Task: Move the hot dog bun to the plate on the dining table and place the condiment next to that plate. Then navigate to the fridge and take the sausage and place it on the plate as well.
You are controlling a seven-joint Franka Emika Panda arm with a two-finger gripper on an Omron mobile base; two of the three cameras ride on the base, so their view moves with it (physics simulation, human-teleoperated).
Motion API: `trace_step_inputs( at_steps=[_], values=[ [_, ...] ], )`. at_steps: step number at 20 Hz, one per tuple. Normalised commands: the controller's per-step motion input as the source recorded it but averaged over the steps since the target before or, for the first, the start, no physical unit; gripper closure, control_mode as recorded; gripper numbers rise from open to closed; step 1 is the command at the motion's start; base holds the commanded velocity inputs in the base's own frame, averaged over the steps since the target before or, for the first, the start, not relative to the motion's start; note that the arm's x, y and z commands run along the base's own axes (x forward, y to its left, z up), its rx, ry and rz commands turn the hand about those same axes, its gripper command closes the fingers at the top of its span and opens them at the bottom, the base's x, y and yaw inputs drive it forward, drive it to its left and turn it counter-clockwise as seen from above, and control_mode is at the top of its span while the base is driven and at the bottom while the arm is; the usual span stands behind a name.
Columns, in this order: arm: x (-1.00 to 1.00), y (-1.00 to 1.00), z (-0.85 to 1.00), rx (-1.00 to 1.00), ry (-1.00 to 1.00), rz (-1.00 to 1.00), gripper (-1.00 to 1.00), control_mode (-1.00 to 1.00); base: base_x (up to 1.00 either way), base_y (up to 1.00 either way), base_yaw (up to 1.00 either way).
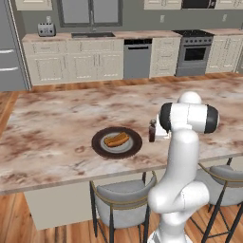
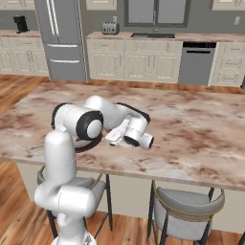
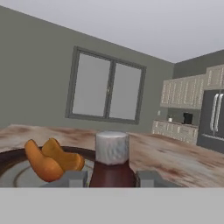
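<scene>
Left base view: the bun (image 1: 116,139) lies on the plate (image 1: 100,148), and the bottle (image 1: 152,131) stands upright just right of the plate's rim, on the worktop (image 1: 57,118).
Right base view: the arm's elbow covers most of the plate (image 2: 93,144); the hand reaches low over the worktop (image 2: 191,129), and bun and bottle are hidden behind it.
Hand view: close in, the pincer (image 3: 110,178) has its two fingers on either side of the bottle (image 3: 112,164), below its pale cap; the bun (image 3: 51,160) lies to the left on the plate (image 3: 11,164).
Pincer: nearly closed, clamped on the bottle.
Edges: plate and bottle sit near the worktop's front edge, above the stools (image 1: 121,201).
Open room: bare marble spreads behind and to both sides of the plate.
Fridge: far off at the back wall (image 2: 61,38).
</scene>
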Motion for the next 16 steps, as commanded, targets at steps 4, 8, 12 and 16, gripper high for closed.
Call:
trace_step_inputs(
  at_steps=[4, 8, 12, 16],
  values=[
    [0.15, 0.13, -0.26, 0.0, 0.04, 0.02, 1.0, -1.0, 0.0, 0.0, 0.0],
    [0.02, 0.22, -0.31, 0.0, 0.0, 0.0, 1.0, -1.0, 0.0, 0.0, 0.0],
    [0.0, 0.2, -0.34, -0.02, 0.0, 0.0, 1.0, -1.0, 0.0, 0.0, 0.0],
    [0.0, 0.12, -0.23, -0.02, 0.0, 0.0, -1.0, -1.0, 0.0, 0.0, 0.0]
  ],
)
